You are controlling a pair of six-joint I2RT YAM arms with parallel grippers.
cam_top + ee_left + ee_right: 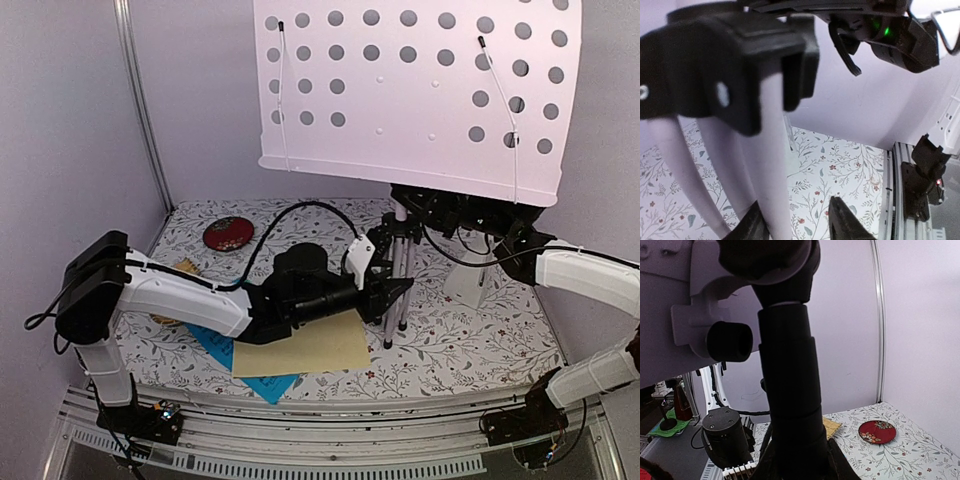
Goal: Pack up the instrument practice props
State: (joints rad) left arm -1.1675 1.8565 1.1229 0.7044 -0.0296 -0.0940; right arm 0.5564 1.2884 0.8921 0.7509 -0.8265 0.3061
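- The music stand stands upright toward the right of the table. Its white perforated desk (410,100) is high above the surface and tilts toward the overhead camera.
- Under the desk a post, black at the top and pale below, runs down to a black collar. The silver tripod legs (400,265) spread from there onto the floral tablecloth (450,350).
- The right gripper (800,467) reaches in from the right, just below the desk. In the right wrist view its two fingers press against either side of the black upper part of the post, which fills the gap between them, so it is clamped on the post.
- The left gripper (797,225) is low down at the tripod legs, reaching in from the left. Its jaws are spread apart. In the left wrist view one pale leg (772,175) comes down between them, close to one finger (754,225), with a clear gap to the other.
- The white metronome (465,282) sits on the cloth just to the right of the legs, partly hidden by the right arm and its cable.
- The pale-yellow sheet (305,345) lies flat near the front edge, just left of the legs and partly under the left forearm. It overlaps the blue sheet (245,372), whose corner points toward the near edge.
- The round red dish (228,233) rests at the back left of the table, well apart from the stand.
- The yellow woven tray (185,267) lies near the dish, and the left arm covers most of it.
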